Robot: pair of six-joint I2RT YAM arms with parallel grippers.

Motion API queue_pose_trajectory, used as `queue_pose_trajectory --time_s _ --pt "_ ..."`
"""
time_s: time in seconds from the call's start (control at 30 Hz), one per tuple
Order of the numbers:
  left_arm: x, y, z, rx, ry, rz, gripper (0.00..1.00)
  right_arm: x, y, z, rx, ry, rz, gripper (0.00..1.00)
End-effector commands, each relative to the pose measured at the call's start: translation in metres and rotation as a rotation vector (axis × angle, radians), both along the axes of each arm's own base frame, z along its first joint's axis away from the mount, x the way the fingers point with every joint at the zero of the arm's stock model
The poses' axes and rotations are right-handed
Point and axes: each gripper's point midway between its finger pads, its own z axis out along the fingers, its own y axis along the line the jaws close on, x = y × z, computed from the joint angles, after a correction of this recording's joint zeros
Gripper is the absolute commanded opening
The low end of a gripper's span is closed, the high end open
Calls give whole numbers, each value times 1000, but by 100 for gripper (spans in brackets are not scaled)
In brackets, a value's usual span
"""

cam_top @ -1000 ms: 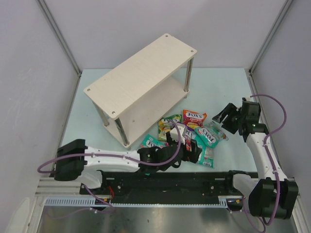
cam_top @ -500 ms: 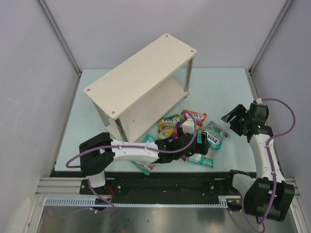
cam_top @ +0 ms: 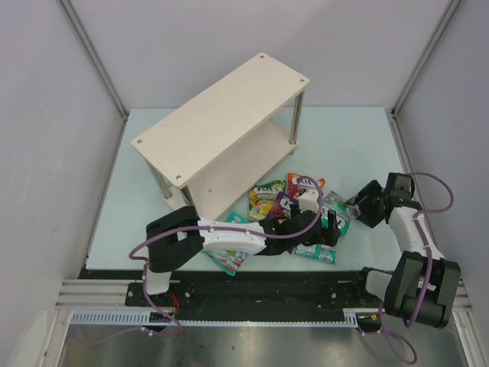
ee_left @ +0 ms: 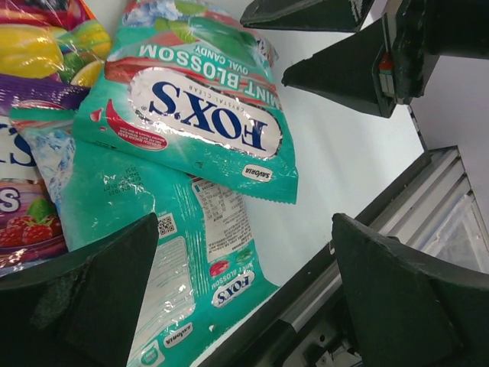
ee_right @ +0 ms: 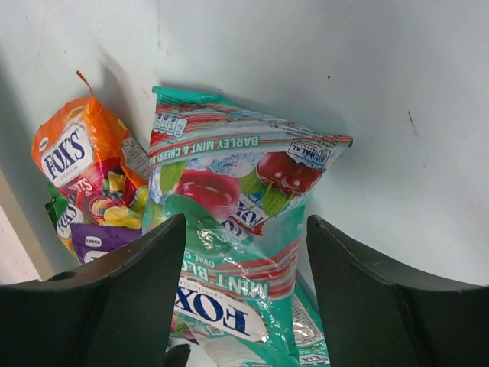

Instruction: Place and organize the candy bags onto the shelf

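The shelf point(cam_top: 221, 122) stands slantwise at the left. Just in front of its right end, the candy bags point(cam_top: 294, 206) lie heaped and overlapping on the table point(cam_top: 351, 138). The left gripper point(cam_top: 327, 228) hangs over the side of the heap away from the shelf, jaws wide apart around nothing. Further right, the right gripper point(cam_top: 357, 203) faces a teal bag point(ee_right: 229, 176), jaws apart, holding nothing.

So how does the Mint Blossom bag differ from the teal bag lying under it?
The Mint Blossom bag lies face up, its big FOX'S logo showing; the teal bag under it lies back up, showing fine print and a square code. The Mint Blossom bag sits on top, uncovered; the teal bag under it is partly hidden by it. Both are glossy teal FOX'S pouches lying flat.
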Motion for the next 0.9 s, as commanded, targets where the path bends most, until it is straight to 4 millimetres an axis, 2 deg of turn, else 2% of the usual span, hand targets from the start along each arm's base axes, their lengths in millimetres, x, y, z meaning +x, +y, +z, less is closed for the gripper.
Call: queue_pose_trajectory --time_s 0.0,0.03,0.23,0.5,0.6,0.63,0.77,0.87 --pt "1 -19 12 -82 35 -2 100 10 3 -2 40 -38 3 67" --pt "1 -19 10 -80 38 -1 100 7 5 -8 54 -22 7 64" --pt "2 -15 -2 -69 47 20 100 -6 23 -14 133 -18 43 53" --pt "4 -16 -9 -86 58 40 100 -31 42 1 199 -56 67 47" --pt "4 -19 -13 -88 64 40 100 -36 44 4 208 -74 54 35" --pt "4 -18 -14 -88 64 40 100 -36 45 4 213 -78 52 26" --pt "4 -16 -14 -91 66 47 100 -38 53 2 265 -84 60 2" --pt "4 -13 -17 -94 71 57 100 -38 57 0 298 -81 69 0"
